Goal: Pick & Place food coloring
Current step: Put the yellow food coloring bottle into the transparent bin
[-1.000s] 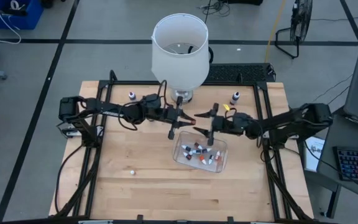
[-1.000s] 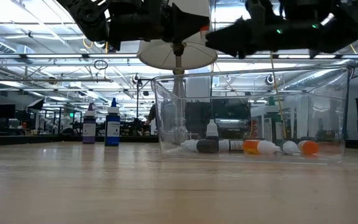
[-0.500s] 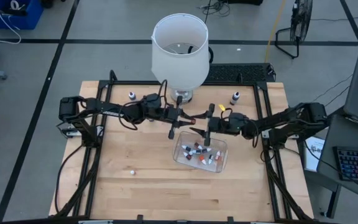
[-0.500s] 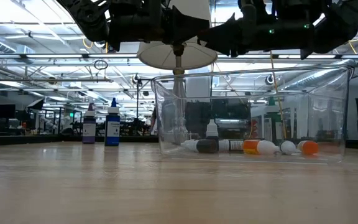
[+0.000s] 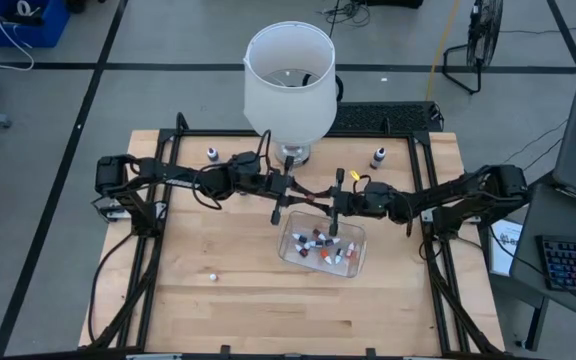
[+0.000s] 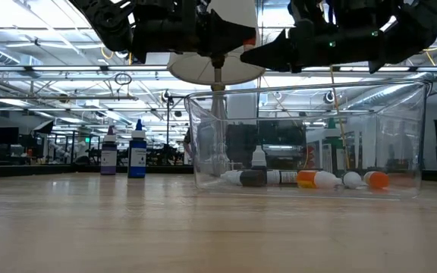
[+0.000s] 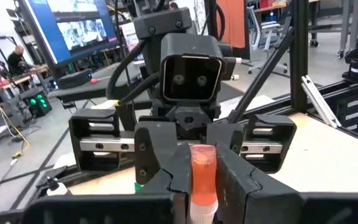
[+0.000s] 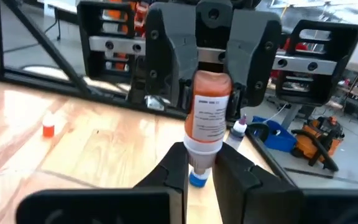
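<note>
Meeting grippers (image 5: 308, 203) above tub rim (image 5: 320, 216)

A robotics lab on an open workshop floor

Two robot arms are bolted to a wooden table (image 5: 238, 300) on taped concrete; beyond stand rows of workbenches (image 6: 51, 163), ceiling strip lights (image 6: 67, 45), a big screen (image 7: 79, 31), a floor fan (image 5: 480, 35).

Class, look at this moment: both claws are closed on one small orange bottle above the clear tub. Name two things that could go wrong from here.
1. The left claw and right claw both pinch the same orange dropper bottle. If either arm pulls before the other releases, it may twist free and fall.
2. The bottle hangs near the rim of the clear tub, so a drop could miss it and land on the wooden table.
</note>
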